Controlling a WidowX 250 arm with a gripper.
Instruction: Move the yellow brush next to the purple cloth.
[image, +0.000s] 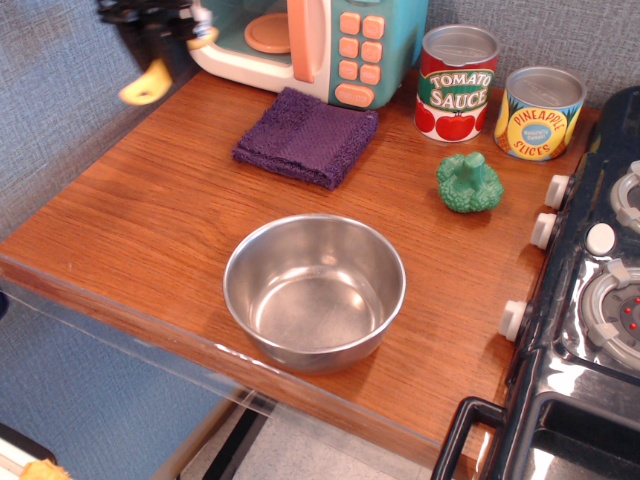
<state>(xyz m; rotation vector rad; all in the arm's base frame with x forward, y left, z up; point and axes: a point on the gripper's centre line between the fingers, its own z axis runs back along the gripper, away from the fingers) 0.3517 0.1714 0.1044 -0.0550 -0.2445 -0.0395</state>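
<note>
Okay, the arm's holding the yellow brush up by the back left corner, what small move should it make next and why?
Probably lower toward the bare wood left of the purple cloth. The tool holds the yellow brush in the air at the table's left edge, away from the cloth.

Polished steel bowl (315, 292) gleams on smooth, grained wooden counter (150, 220); purple cloth (306, 136) looks nubby terry.
</note>
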